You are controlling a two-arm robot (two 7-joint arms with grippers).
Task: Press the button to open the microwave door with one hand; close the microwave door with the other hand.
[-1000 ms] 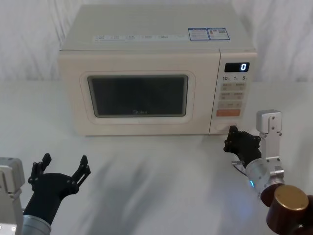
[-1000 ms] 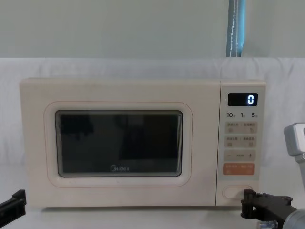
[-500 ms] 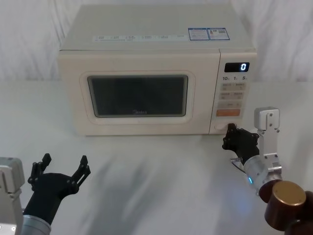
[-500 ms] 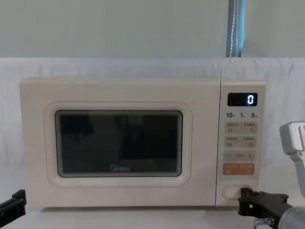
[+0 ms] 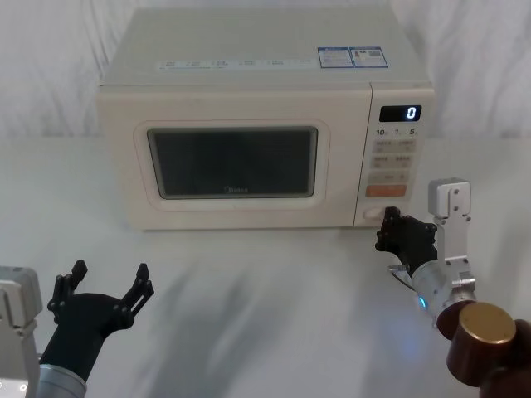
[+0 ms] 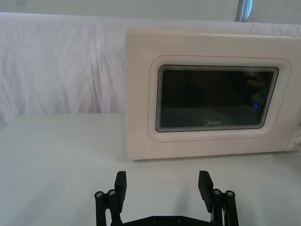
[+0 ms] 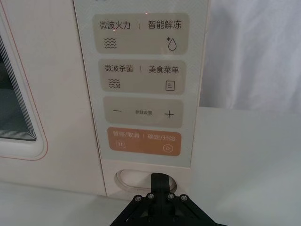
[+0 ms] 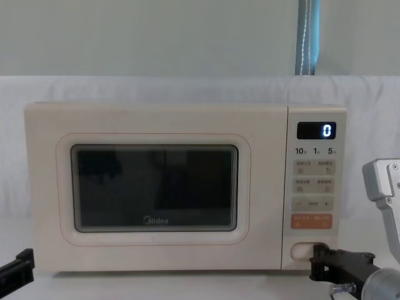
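The cream microwave (image 5: pixel 265 75) stands at the table's back, its door (image 5: pixel 232 162) flush and closed. The wide cream button (image 7: pixel 128 180) sits at the foot of the control strip, below the orange key (image 7: pixel 143 141). My right gripper (image 7: pixel 160 181) is shut and its tip rests against the button's right half, hiding that part. In the chest view the right gripper (image 8: pixel 317 255) meets the button (image 8: pixel 300 250) from the right. My left gripper (image 5: pixel 106 279) hangs open, low at the front left, well short of the door (image 6: pixel 214 99). Nothing lies between the left gripper's (image 6: pixel 163 182) fingers.
A white cloth covers the table (image 5: pixel 265 282) and hangs behind the microwave. The display (image 8: pixel 316 130) shows a blue 0. Bare cloth lies between the left gripper and the microwave's front.
My right gripper has crept forward and left until its tip covers the button's right end. The microwave has shifted very slightly. The door stays closed and the left arm has not moved.
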